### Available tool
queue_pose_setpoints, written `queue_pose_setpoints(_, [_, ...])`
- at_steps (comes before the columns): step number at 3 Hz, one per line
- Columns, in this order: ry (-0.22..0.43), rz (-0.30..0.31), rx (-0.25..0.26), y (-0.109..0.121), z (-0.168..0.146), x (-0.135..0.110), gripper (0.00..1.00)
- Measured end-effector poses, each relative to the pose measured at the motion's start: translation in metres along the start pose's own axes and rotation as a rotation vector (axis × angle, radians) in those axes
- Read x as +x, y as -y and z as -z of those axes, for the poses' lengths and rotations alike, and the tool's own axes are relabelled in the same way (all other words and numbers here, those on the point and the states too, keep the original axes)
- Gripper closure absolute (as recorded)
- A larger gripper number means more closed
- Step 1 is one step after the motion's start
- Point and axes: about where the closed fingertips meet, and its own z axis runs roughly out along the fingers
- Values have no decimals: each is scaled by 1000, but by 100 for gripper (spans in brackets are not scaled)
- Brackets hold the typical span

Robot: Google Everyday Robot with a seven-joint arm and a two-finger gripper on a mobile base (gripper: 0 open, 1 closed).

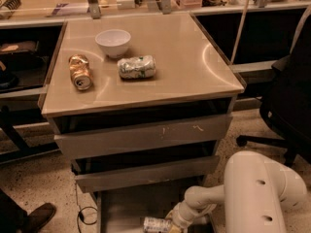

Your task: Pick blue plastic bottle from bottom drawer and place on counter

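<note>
The bottom drawer (126, 203) is pulled open at the foot of the grey cabinet, its flat floor showing. The blue plastic bottle (155, 224) lies on its side at the drawer's front, at the frame's bottom edge. My gripper (174, 223) reaches down into the drawer from the right on a white arm (257, 193) and sits right at the bottle's right end. The counter (184, 67) is the beige top of the cabinet, above the drawers.
On the counter stand a white bowl (113, 41), a dented gold can (79, 72) and a crushed silver-green can (137, 67). Two upper drawers (146, 135) are shut. A black office chair (286, 106) stands at right. A shoe (34, 217) shows at lower left.
</note>
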Motion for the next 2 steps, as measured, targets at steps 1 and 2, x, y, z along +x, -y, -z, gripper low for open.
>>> queue_pose_setpoints(1, [-4,-42,45,-13,29,6,100])
queue_pose_setpoints(2, [-30,-65,101,-24,66,-2,100])
